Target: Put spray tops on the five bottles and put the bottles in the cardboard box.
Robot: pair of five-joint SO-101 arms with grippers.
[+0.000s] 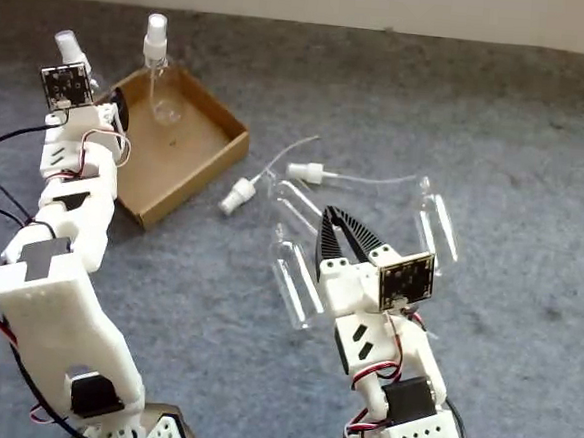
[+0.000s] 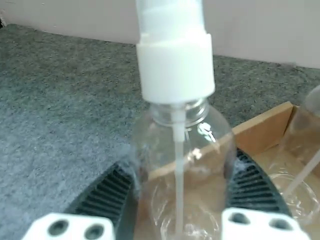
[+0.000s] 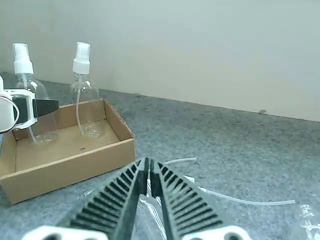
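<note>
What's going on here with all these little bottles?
Spray bottles are being capped and boxed. The left gripper is shut on a capped bottle, holding it upright at the cardboard box, where a second capped bottle stands. Several uncapped bottles and two loose spray tops lie on the carpet near the right gripper, which is shut and holds nothing.

High view: fixed overhead, looking down on the cardboard box [image 1: 196, 182] and surrounding carpet [image 1: 430, 108]. Left wrist view: at the box rim, immediately behind a bottle [image 2: 182, 150], facing the wall [image 2: 260, 25]. Right wrist view: low, well apart from the box, facing it. All views share the box.
</note>
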